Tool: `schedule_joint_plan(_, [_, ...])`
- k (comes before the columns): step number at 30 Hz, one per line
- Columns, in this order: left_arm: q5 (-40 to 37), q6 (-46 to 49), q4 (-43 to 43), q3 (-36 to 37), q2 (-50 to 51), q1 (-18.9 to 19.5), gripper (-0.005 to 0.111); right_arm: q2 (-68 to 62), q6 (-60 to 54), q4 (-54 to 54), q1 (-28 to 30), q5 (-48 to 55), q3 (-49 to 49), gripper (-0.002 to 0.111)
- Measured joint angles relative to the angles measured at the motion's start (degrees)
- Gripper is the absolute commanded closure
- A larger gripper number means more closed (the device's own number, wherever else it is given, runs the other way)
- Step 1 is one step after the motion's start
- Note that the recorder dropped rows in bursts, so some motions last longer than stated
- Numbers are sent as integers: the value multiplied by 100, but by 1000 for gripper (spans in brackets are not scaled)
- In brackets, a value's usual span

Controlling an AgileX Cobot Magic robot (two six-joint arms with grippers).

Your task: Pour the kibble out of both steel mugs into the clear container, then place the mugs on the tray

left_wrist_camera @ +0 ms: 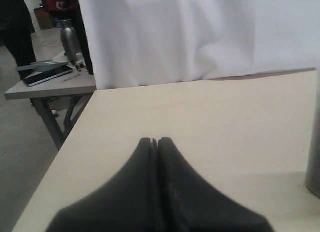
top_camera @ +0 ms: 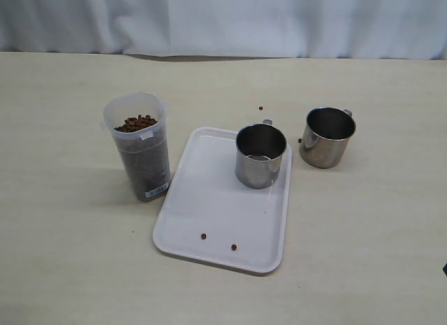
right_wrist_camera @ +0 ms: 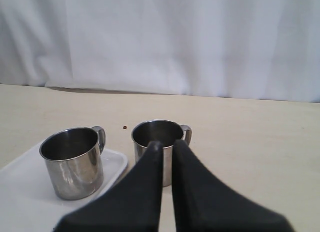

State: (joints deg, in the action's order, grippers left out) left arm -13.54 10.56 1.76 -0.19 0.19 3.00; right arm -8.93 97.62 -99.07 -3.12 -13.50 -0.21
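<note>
The clear container (top_camera: 143, 157) stands left of the tray, filled nearly to its rim with kibble (top_camera: 136, 122). One steel mug (top_camera: 261, 157) stands upright on the white tray (top_camera: 216, 220) at its far right corner and looks empty. The other mug (top_camera: 327, 138) stands on the table just right of the tray, also looking empty. In the right wrist view my right gripper (right_wrist_camera: 167, 143) is shut on nothing, a little short of the table mug (right_wrist_camera: 160, 132), with the tray mug (right_wrist_camera: 74, 162) beside it. My left gripper (left_wrist_camera: 156, 140) is shut over bare table. Neither gripper shows in the exterior view.
Two loose pellets (top_camera: 203, 236) lie on the tray's near end, and another pellet (top_camera: 260, 108) lies on the table behind it. A white curtain (top_camera: 223, 21) closes the back. The left wrist view shows the table's edge (left_wrist_camera: 65, 142) and a side table (left_wrist_camera: 50, 82) beyond it.
</note>
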Motion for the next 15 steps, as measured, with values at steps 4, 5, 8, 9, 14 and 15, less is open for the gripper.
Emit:
schedule_joint_plan(4, [0,0,0,0,0,81,107,0,0,0,0,0,0,103])
schedule_joint_plan(5, [0,0,0,0,0,81,107,0,0,0,0,0,0,103])
schedule_joint_plan(8, [0,0,0,0,0,81,107,0,0,0,0,0,0,103])
schedule_joint_plan(9, [0,0,0,0,0,81,107,0,0,0,0,0,0,103])
schedule_joint_plan(14, [-3,0,0,0,0,93,107,0,0,0,0,0,0,103])
schedule_joint_plan(15, [-3,0,0,0,0,93,107,0,0,0,0,0,0,103])
